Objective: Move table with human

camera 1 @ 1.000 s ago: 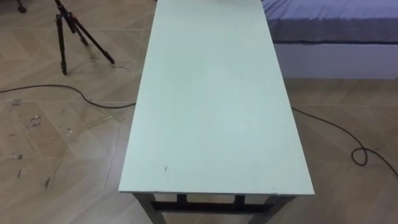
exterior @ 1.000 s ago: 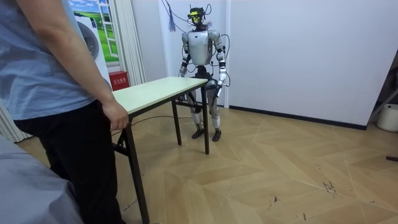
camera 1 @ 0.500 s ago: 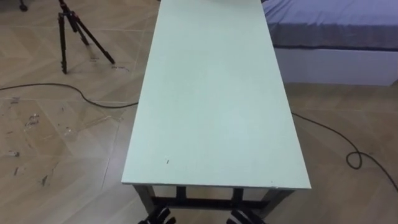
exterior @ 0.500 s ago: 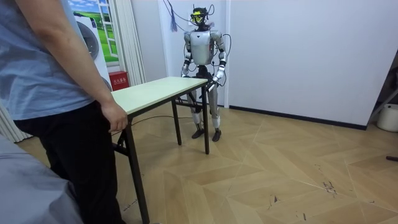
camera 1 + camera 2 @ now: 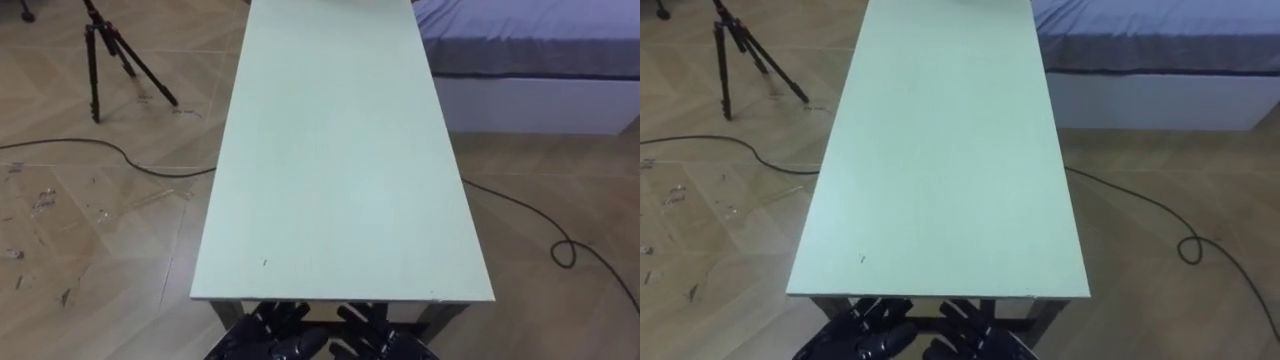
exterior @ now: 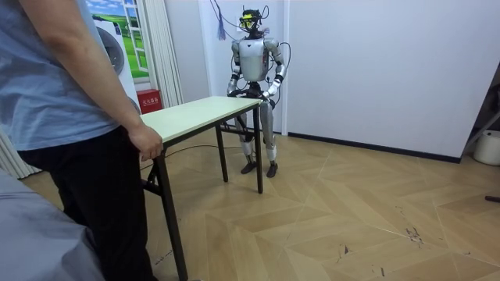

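The robot stood at one short end of a long pale green desk (image 5: pixel 340 150) with black metal legs. The left robot hand (image 5: pixel 262 335) was low down, just under the near edge of the desk top and a little left of the middle. It was open, and it did not have hold of the desk. The right robot hand (image 5: pixel 385 343) was close beside it, just under the same edge and a little right of the middle. That one was open too. The desk top ran straight away from both robot hands, and it was bare. Far ahead of the left robot hand and off to its left, a thin black tripod (image 5: pixel 100 50) stood on the brown wooden floor (image 5: pixel 90 250). Far ahead of the right robot hand and off to its right was a bed (image 5: pixel 530 35) with a grey-blue cover and a white base, near the far end of the desk. In the room view, a person (image 6: pixel 62 117) in a light blue shirt and dark trousers stood at the other short end, far from both robot hands. The person's hand (image 6: pixel 147 144) rested on the edge of the desk there. The desk top looked level.
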### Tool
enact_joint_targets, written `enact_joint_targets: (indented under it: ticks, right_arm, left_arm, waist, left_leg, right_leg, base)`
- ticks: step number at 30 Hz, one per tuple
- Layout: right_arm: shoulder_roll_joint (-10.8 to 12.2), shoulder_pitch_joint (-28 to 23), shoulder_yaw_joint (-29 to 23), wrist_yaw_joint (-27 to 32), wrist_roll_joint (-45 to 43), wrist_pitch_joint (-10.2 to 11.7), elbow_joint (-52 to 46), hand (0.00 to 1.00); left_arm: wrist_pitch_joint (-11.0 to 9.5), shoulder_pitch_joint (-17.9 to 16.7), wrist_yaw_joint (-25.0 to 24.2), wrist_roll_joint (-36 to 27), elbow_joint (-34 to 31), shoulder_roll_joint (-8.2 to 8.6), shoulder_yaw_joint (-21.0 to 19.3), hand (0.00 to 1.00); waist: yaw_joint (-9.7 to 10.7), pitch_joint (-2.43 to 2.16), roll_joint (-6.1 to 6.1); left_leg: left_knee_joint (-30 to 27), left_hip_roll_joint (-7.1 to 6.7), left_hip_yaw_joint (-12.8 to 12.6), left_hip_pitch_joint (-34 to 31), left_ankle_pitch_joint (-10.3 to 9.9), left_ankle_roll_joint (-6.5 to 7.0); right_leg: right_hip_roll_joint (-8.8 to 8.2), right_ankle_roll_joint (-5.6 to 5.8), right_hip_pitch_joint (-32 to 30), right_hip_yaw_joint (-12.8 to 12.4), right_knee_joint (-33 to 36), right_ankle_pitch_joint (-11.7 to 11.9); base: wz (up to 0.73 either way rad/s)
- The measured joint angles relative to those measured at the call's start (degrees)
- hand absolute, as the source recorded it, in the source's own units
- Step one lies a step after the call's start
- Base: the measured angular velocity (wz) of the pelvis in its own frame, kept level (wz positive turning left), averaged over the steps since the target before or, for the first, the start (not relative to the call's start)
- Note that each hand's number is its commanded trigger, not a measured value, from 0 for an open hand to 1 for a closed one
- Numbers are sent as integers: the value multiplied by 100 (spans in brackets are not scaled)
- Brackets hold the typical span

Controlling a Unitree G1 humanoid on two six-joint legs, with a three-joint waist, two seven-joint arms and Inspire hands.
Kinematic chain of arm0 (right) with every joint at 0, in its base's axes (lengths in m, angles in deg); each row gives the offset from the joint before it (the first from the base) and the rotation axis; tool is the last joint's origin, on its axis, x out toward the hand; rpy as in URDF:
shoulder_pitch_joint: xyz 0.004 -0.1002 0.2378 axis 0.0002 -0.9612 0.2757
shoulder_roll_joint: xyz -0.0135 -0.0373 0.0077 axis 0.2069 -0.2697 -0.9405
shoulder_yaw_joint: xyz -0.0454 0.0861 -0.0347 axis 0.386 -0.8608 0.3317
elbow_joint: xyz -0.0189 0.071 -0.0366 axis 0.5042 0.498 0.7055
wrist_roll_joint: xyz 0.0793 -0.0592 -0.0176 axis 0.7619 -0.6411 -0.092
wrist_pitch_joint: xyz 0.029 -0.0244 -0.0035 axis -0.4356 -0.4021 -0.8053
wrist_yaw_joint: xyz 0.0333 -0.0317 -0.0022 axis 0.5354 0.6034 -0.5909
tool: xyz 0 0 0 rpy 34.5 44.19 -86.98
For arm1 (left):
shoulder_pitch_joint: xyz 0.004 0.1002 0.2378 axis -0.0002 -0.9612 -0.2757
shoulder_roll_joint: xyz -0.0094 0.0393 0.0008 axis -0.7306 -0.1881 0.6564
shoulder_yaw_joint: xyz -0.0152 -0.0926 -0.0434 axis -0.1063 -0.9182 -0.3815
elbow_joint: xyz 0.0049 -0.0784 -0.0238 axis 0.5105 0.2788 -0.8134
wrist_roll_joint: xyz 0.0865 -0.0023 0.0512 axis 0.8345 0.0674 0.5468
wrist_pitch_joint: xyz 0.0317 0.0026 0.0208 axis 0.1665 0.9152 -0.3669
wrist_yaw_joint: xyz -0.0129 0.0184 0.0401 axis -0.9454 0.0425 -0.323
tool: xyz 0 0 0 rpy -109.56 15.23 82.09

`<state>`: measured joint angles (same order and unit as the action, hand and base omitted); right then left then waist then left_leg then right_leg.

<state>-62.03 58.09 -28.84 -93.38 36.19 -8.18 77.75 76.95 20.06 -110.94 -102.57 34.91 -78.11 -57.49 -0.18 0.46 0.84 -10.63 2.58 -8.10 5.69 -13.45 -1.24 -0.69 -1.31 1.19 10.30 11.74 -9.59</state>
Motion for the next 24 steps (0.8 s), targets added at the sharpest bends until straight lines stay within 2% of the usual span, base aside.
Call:
enact_joint_targets:
  ticks: [10,17,19,24]
  right_arm:
    - [-13,195,-4,79,264,-74,-223,0]
    - [-113,235,-8,127,450,-200,-364,0]
    - [-144,250,-7,128,449,-209,-364,0]
    - [-198,291,2,198,679,-251,-364,0]
  left_arm:
    - [128,113,-4,-121,-89,-31,75,0]
    - [339,147,-4,-115,-219,-115,35,0]
    - [355,156,-3,-113,-219,-122,35,0]
    - [369,176,11,-123,-219,-119,35,0]
  waist:
    - [10,0,-17]
    - [-4,9,-39]
    - [-6,16,-48]
    - [-11,74,-100]
  left_leg:
    - [-33,0,16,4,0,0]
    - [-51,1,22,7,0,0]
    - [-56,1,34,22,0,0]
    - [-20,1,23,104,0,0]
  right_leg:
    - [-2,-1,-17,-1,21,0]
    - [6,-4,-16,-33,15,1]
    - [8,-4,-3,-47,15,2]
    - [13,-4,59,-66,3,1]
  base:
    - [0]
    - [-1]
    - [-4]
    - [-2]
